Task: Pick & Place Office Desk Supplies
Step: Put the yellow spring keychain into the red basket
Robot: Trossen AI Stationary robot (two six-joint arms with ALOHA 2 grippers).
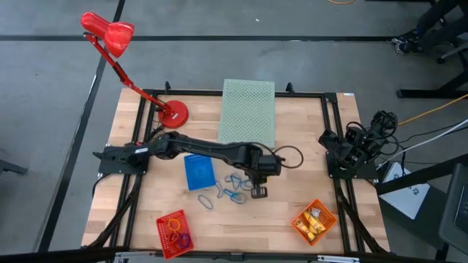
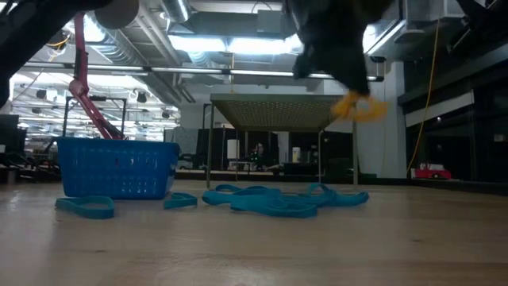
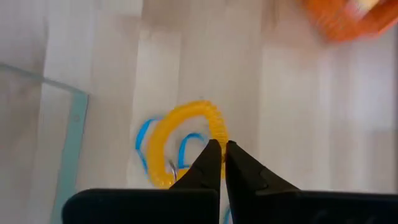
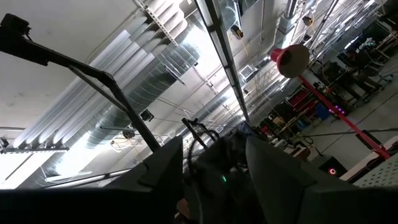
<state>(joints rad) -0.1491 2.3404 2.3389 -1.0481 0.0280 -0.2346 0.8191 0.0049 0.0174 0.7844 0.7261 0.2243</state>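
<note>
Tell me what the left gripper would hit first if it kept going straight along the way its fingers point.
The left gripper, shut on a yellow-orange coiled loop, points down at the table. Straight on, it would probably meet the thin blue rubber-band loops on the pale wooden tabletop. Depth is unclear, so possibly bare wood.

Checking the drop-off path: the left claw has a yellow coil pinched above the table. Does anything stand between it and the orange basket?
Nothing visible does. The left claw holds the yellow coil lifted off the table. Bare wood lies between it and the orange basket. The blue loops lie beneath the claw, not on that path.
</note>
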